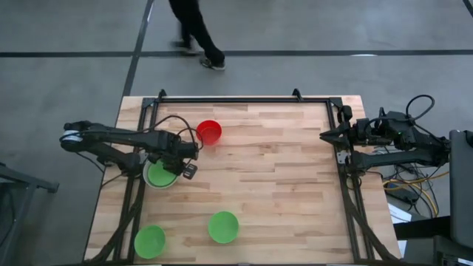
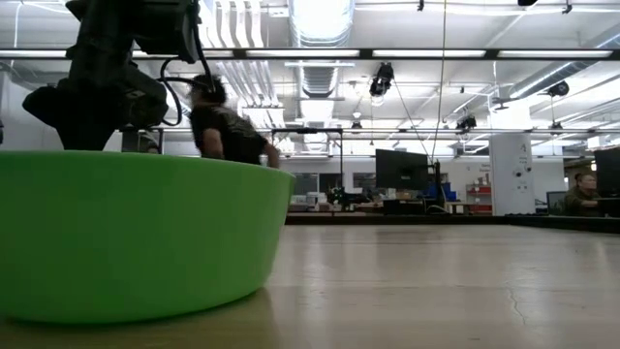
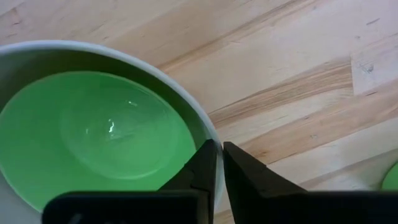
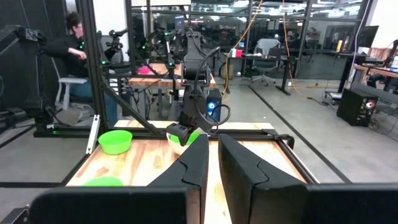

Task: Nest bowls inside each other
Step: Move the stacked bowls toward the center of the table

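Left end effector (image 3: 216, 163) sits at the rim of the white bowl (image 3: 202, 124), its fingers drawn nearly together and straddling that rim, one inside and one outside; whether they already pinch it I cannot tell. A green bowl (image 3: 93, 134) is already nested in the white one, and the pair rests on the bench (image 1: 281, 170) at its left side, under the left arm. The red bowl (image 1: 209, 132) stands just beyond, and two more green bowls (image 1: 223, 227) lie apart near the front edge. The right end effector (image 1: 325, 136) waits at the right edge of the bench, fingers almost closed, holding nothing. The step in hand looks like taking hold of the nested pair by the rim. Next comes a firm pinch, a level lift, and a careful centring over another bowl so the stack drops in without tipping
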`<state>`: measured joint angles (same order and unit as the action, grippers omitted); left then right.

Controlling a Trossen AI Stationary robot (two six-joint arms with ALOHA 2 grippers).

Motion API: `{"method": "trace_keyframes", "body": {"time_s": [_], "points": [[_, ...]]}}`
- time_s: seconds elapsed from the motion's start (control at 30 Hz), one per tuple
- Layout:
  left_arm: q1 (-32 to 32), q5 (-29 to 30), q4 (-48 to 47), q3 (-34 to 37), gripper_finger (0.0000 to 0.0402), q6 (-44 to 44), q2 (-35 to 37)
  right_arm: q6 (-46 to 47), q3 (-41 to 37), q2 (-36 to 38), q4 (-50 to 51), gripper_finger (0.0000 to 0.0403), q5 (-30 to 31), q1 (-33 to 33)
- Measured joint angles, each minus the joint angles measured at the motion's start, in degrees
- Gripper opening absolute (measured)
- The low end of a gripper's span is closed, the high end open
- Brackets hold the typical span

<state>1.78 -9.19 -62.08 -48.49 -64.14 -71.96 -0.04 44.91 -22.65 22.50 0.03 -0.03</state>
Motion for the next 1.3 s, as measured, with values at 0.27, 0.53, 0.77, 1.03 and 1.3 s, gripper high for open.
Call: {"method": "trace_keyframes", "body": {"time_s": [0.27, 0.53, 0.77, 1.03, 1.3], "points": [[0.0, -0.2, 0.3, 0.0, 0.0023, -0.1, 0.0, 0.0, 0.0, 0.0, 0.0, 0.0034, 0.0, 0.0], [0.0, -0.4, 1.1, 0.0, 0.0053, -0.5, 0.0, 0.0, 0.0, 0.0, 0.0, 0.0034, 0.0, 0.0], [0.0, -0.4, 1.2, 0.1, 0.0078, -0.6, 0.0, 0.0, 0.0, 0.0, 0.0, 0.0034, 0.0, 0.0], [-0.2, -1.9, 2.0, 1.5, 0.0079, -1.1, -0.9, 0.0, 0.0, 0.0, 0.0, 0.0034, 0.0, 0.0], [-0.2, -2.3, 3.0, 2.1, 0.0078, -1.1, -0.9, 0.0, 0.0, 0.0, 0.0, 0.0034, 0.0, 0.0]]}}
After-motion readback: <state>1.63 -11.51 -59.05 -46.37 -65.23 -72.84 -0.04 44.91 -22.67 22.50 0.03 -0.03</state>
